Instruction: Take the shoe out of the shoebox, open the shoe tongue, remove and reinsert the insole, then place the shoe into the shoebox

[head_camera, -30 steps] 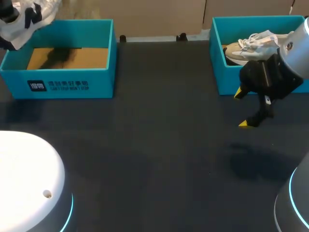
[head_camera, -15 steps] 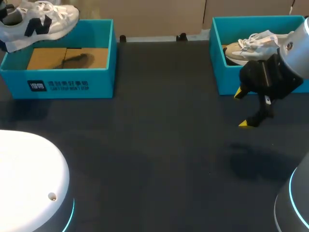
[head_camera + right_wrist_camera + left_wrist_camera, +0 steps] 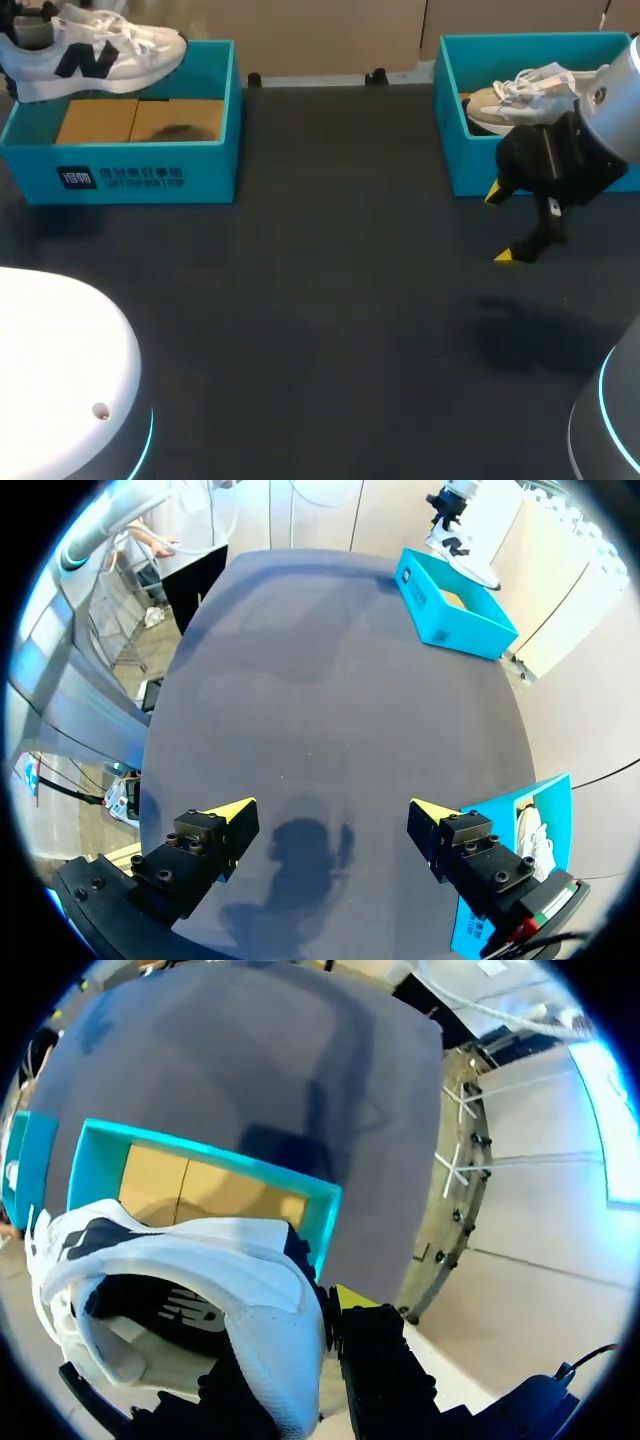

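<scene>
Printed marks, none standing out clearly enough to read
Dark lettering beside a small logo block is sitting on the front wall of the left shoebox [image 3: 120, 178]; a dark logo mark is showing on the side of the white shoe [image 3: 95, 55], and a pale mark is showing inside its heel in the left wrist view

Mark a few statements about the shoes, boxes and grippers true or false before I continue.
1. The white sneaker with a dark side logo is held above the left teal cardboard shoebox. True.
2. The right gripper is shut on a shoe. False: it is open and empty, over the dark table.
3. The right teal shoebox is empty. False: a beige lace-up shoe lies in it.
4. The left gripper grips the white sneaker at its heel end. True.
</scene>
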Controlling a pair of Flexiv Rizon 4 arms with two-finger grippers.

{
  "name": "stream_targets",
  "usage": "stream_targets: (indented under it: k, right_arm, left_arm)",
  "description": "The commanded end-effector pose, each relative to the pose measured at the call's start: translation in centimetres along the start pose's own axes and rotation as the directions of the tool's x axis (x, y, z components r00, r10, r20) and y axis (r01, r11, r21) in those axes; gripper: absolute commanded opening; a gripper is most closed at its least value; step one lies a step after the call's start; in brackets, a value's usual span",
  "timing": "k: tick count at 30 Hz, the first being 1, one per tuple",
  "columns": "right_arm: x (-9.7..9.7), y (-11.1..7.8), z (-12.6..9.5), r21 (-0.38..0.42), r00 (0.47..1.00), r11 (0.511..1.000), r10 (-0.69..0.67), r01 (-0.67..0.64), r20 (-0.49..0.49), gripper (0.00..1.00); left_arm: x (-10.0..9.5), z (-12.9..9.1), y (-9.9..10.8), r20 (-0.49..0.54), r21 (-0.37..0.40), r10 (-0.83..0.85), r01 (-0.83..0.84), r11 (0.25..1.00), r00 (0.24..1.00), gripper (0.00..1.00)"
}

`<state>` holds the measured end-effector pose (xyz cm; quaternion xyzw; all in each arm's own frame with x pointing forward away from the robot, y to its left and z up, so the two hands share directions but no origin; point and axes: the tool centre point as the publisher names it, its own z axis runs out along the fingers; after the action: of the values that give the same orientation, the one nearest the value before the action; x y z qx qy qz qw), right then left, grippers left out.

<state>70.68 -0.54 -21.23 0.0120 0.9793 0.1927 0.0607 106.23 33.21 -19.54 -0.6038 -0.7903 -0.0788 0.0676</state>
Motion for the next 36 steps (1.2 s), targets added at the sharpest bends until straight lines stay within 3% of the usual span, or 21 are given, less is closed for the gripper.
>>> stream_targets:
  k: [1, 23, 25, 36]
  right_arm:
    - [0.0, 0.0, 0.1, 0.002, 1.000, 1.000, 0.000, 0.000, 0.000, 1.00]
    - [0.0, 0.0, 0.1, 0.002, 1.000, 1.000, 0.000, 0.000, 0.000, 1.00]
    - [0.0, 0.0, 0.1, 0.002, 1.000, 1.000, 0.000, 0.000, 0.000, 1.00]
    - [0.0, 0.0, 0.1, 0.002, 1.000, 1.000, 0.000, 0.000, 0.000, 1.00]
  left_arm:
    - [0.5, -0.2, 0.7, -0.008, -0.013, 0.024, -0.025, 1.000, 1.000, 0.00]
    - [0.7, -0.1, 0.5, -0.022, -0.024, 0.068, -0.069, 0.997, 0.997, 0.00]
    - [0.3, 0.3, 0.6, -0.004, -0.006, 0.126, -0.126, 0.992, 0.992, 0.00]
    - [-1.6, 3.0, 1.5, -0.022, -0.058, 0.171, -0.172, 0.983, 0.985, 0.00]
